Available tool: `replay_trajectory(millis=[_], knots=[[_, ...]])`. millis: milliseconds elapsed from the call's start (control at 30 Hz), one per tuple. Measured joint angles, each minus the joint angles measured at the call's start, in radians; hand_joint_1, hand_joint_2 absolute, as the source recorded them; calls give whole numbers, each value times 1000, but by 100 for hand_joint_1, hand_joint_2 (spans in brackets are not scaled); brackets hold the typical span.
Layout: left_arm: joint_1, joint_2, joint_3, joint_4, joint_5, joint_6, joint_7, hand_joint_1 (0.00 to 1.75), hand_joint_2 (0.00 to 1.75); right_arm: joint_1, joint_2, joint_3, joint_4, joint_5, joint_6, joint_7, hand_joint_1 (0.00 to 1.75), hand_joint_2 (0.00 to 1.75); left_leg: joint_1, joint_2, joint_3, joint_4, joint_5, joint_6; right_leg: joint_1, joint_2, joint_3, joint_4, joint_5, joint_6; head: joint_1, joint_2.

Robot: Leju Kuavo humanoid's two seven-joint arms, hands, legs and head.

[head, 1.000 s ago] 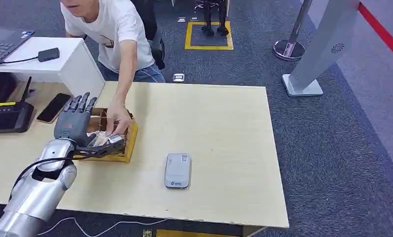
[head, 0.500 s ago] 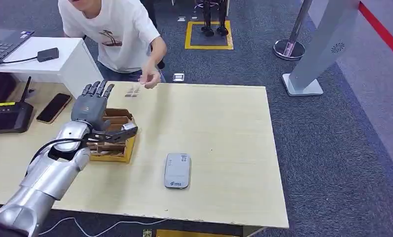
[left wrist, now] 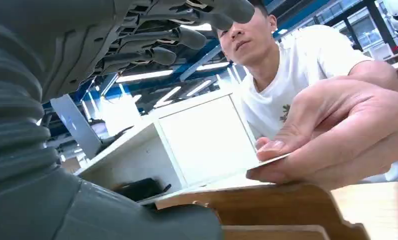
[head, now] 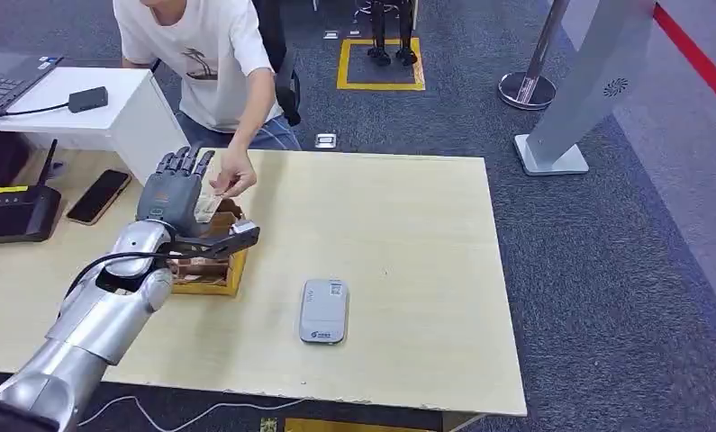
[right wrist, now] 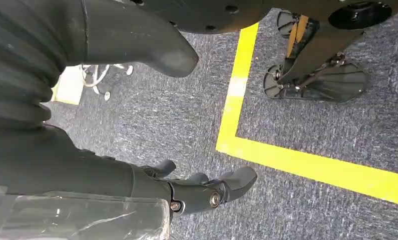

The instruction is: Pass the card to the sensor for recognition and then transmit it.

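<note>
left hand (head: pixel 176 200) is raised over the wooden box (head: pixel 212 270) at the left part of the table (head: pixel 408 270), fingers (head: pixel 181 164) stretched up and apart, thumb (head: pixel 232 239) stuck out sideways over the box's rim. nothing is gripped in it. in the left wrist view the same hand (left wrist: pixel 136 45) is seen from behind, fingers spread, palm empty.

card (left wrist: pixel 269 161) is held by a person's hand (left wrist: pixel 337 135), pinched between thumb and fingers, just above the box's wooden edge (left wrist: pixel 267 197). in the head view that person's hand (head: pixel 232 175) is seen right beside the robot's fingers, over the far end of the box; the card itself can be seen there, pale and flat in the person's fingers.

sensor (head: pixel 323 310), a flat grey reader, is lying on the table, near the box toward the table's middle, apart from both hands.

right hand (right wrist: pixel 207 192) is seen in the right wrist view hanging over grey carpet with a yellow line (right wrist: pixel 307 165); fingers are slightly curled and nothing is held in them.

person in a white t-shirt (head: pixel 201 58) is leaning in from the far side of the table. a phone (head: pixel 98 196) and a black device (head: pixel 12 216) are lying at the table's left end.
</note>
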Motion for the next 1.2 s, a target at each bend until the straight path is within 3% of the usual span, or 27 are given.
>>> replay_trajectory(millis=[133, 167, 200, 233, 1200], knots=[[0, -5, 0, 0, 1, 1, 0, 0, 175, 0, 0, 0, 0, 0, 0, 0, 0, 175, 0, 0, 0, 0, 0, 0, 0, 0, 0, 0, 0, 0, 0, 0], [0, -7, 0, 0, 1, 1, 0, 17, 175, 0, 0, 0, 0, 0, 0, 0, 0, 175, 0, 0, 0, 0, 0, 0, 0, 0, 0, 0, 0, 0, 0, 0], [0, -8, 0, 0, 1, 1, 0, 87, 175, 0, 0, 0, 0, 0, 0, 0, 0, 175, 0, 0, 0, 0, 0, 0, 0, 0, 0, 0, 0, 0, 0, 0], [0, -9, 0, -1, 1, 1, 0, 175, 175, 1, 0, 0, 0, 0, 0, 0, 0, 175, 0, 0, 0, 0, 0, 0, 0, 0, 0, 0, 0, 0, 0, 0], [-35, -23, -2, -18, 18, -9, 2, 175, 175, 0, 0, 0, 2, 0, 8, -1, 0, 175, 0, 0, 0, 0, 0, 0, 0, 0, 0, 0, 0, 0, 0, 0]])
